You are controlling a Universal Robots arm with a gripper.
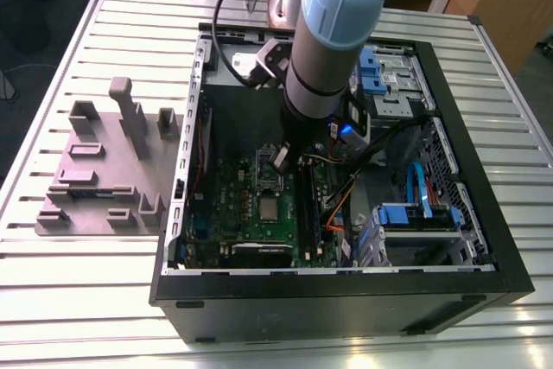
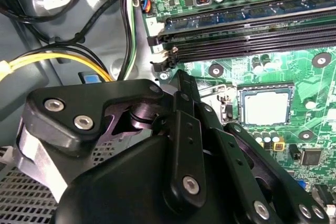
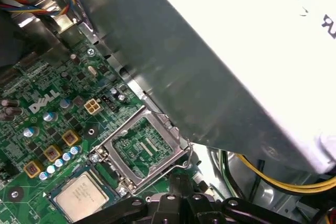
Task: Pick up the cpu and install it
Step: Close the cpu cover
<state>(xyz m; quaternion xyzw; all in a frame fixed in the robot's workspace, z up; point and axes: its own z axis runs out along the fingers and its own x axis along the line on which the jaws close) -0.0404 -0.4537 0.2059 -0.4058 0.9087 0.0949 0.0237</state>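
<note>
Chip placement looks mostly sorted: the cpu (image 3: 81,195) lies flat in its square seat on the green board (image 1: 229,200), inside the open computer case (image 1: 497,239). It sits just beside the hinged metal frame (image 3: 140,149), which is flipped open. The gripper (image 1: 281,160) hangs low over the board close to that frame. Whether its jaws are open or closed can't be told from these angles, and nothing visible is in them.

What could go wrong, as a guess:
- The frame and its thin wire lever stick up right by the gripper, so a sideways move could snag or bend them.
- If the cpu isn't sitting square, any push from above could crush the contacts under it.
- The yellow wires (image 3: 273,179) run near the arm under the grey box (image 3: 226,77) and could get caught.

As for writing, the board has a white printed logo plus tiny part markings. The grey box carries a white label with dark print, cut off at the edge.
</note>
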